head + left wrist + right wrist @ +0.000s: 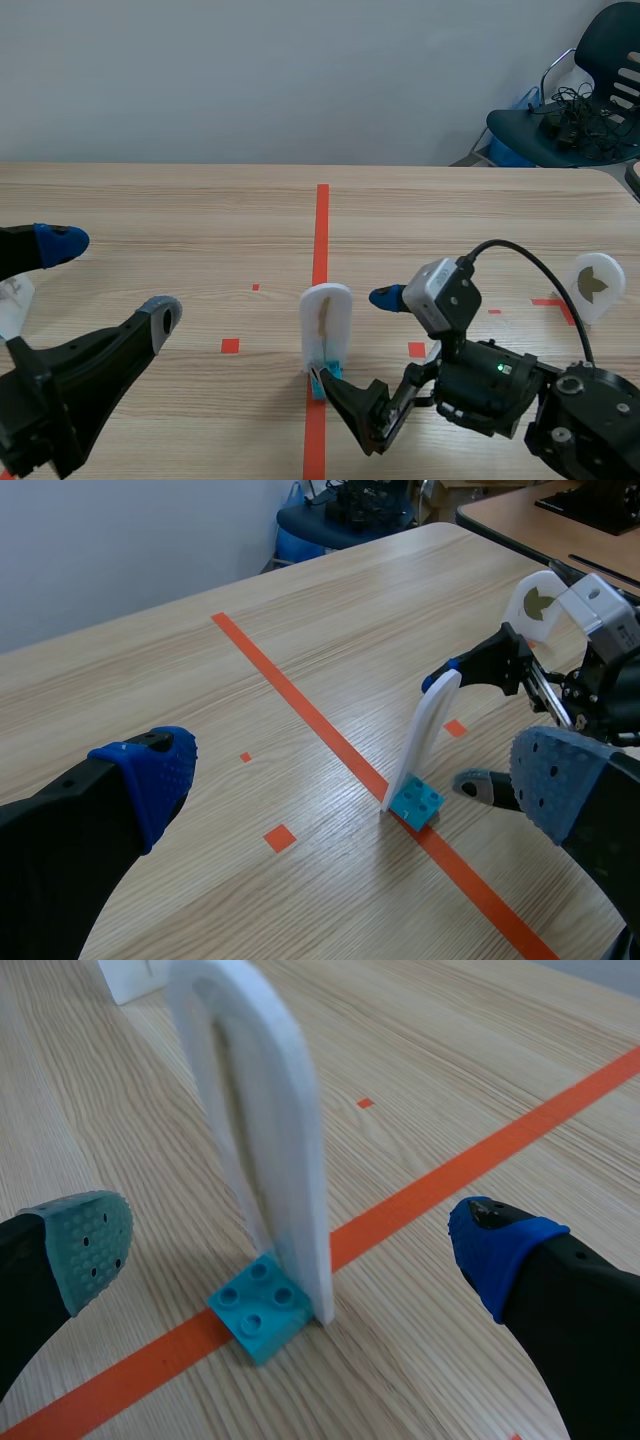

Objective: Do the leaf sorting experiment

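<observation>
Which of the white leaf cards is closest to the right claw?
The card in the teal brick on the centre tape line, right before the open right claw; the card with the dark round shape stands farther off.

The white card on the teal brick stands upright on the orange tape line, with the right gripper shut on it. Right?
Not shut: the right gripper is open and does not touch the white card, as the right wrist view shows. The rest holds.

Obstacle: upright white card [326,315] on teal brick [322,381], just ahead of right gripper [357,342].
Free: desk [180,230] at card's 9 to 12 o'clock.
</observation>
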Controlling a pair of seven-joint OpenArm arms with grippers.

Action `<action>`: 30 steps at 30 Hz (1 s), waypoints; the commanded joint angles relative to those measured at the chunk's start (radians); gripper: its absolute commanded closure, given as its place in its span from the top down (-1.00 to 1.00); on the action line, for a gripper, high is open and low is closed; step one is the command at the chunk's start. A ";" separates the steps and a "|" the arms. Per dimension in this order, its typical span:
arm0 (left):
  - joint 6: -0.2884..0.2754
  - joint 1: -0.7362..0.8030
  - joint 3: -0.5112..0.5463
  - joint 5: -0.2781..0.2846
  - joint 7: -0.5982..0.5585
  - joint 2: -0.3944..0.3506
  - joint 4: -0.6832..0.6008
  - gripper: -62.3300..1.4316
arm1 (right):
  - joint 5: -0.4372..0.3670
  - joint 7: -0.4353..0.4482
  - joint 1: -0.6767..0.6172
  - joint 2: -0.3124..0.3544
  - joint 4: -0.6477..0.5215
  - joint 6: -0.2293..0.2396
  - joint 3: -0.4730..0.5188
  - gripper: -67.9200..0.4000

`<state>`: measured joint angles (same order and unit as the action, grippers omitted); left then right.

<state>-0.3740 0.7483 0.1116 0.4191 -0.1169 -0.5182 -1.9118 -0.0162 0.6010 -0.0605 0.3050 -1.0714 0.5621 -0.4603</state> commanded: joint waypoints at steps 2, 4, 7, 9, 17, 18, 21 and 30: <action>-0.002 -0.001 0.008 0.005 -0.014 0.005 -0.013 1.00 | -0.009 0.018 0.025 -0.011 -0.009 -0.031 -0.026 1.00; -0.002 -0.001 0.008 0.005 -0.014 0.005 -0.013 1.00 | -0.008 0.014 0.027 -0.014 -0.006 -0.058 -0.045 1.00; -0.002 -0.001 0.008 0.005 -0.014 0.005 -0.013 1.00 | -0.008 -0.002 0.027 -0.014 -0.006 -0.069 -0.052 0.71; -0.002 -0.001 0.008 0.005 -0.014 0.005 -0.013 1.00 | -0.008 -0.012 0.027 -0.014 -0.006 -0.069 -0.051 0.33; -0.002 -0.001 0.008 0.005 -0.014 0.005 -0.013 1.00 | -0.008 -0.011 0.027 -0.014 -0.006 -0.069 -0.051 -0.56; -0.002 -0.001 0.008 0.005 -0.014 0.005 -0.013 1.00 | -0.008 -0.011 0.027 -0.012 -0.006 -0.069 -0.051 -0.67; -0.002 -0.001 0.008 0.005 -0.014 0.005 -0.013 1.00 | -0.008 -0.011 0.027 -0.010 -0.006 -0.068 -0.051 -0.79; -0.002 -0.001 0.008 0.005 -0.014 0.005 -0.013 1.00 | -0.010 0.106 0.021 0.031 -0.014 -0.060 0.014 -0.80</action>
<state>-0.3740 0.7483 0.1116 0.4191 -0.1173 -0.5182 -1.9118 -0.0143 0.6880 -0.0486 0.3126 -1.0653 0.4950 -0.4786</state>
